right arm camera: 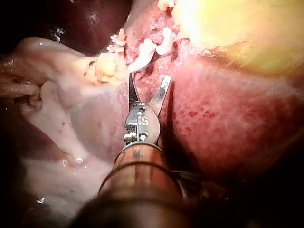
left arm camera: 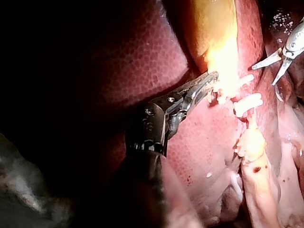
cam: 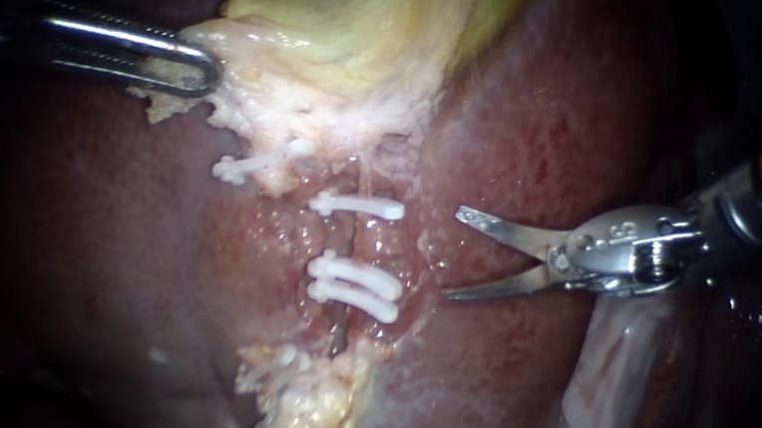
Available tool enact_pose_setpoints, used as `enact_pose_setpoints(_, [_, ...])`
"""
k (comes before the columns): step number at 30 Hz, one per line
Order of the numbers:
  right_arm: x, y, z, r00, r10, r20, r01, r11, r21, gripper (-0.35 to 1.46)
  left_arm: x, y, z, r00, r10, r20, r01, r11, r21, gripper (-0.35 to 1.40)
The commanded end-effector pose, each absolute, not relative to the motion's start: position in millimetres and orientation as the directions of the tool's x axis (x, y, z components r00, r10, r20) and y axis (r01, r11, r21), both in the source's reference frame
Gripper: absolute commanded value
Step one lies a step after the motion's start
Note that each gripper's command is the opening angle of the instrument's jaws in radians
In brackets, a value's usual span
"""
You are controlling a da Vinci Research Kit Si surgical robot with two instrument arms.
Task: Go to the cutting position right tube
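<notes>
Right tube [cam: 349, 242]: pink, wet, three white clips [cam: 353, 288] across.
Lower end buried in yellow tissue [cam: 311, 410]; right instrument [cam: 451, 255] jaws apart, left instrument [cam: 208, 72] clamping gallbladder [cam: 351, 8].

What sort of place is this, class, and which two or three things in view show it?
Probably a surgical setting, seen close up: exposed liver and gallbladder, white clips across a tube, and two slender instruments, the left instrument gripping the gallbladder, the right instrument with jaws open.

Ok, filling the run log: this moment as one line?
left instrument: jaws shut on gallbladder | right instrument: jaws open, beside clipped tube, apart | cut: not yet
</notes>
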State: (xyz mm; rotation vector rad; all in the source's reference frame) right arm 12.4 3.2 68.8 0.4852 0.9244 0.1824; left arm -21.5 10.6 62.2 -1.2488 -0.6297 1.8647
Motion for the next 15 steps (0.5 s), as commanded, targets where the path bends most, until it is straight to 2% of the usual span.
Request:
enact_pose_setpoints(1, [12.5, 3.2, 69.4, 0.595, 0.360, -0.719, 0.063, 0.870, 0.488, 1.43, -21.5, 10.6, 62.1, -0.204, 0.824, -0.528, -0.335, -0.566, -0.753, -0.35])
enact_pose_setpoints(8, [13.6, 2.2, 73.4, 0.600, 0.397, -0.694, 0.099, 0.824, 0.557, 1.45, -21.5, 10.5, 62.2, -0.204, 0.824, -0.529, -0.336, -0.566, -0.753, -0.35])
enact_pose_setpoints(11, [13.9, 2.0, 74.2, 0.602, 0.411, -0.684, 0.112, 0.805, 0.582, 1.45, -21.5, 10.5, 62.2, -0.204, 0.824, -0.529, -0.336, -0.566, -0.753, -0.35])
enact_pose_setpoints(15, [14.6, 2.0, 74.6, 0.568, 0.464, -0.680, 0.128, 0.766, 0.630, 1.45, -21.6, 10.5, 62.2, -0.204, 0.824, -0.529, -0.336, -0.566, -0.753, -0.35])
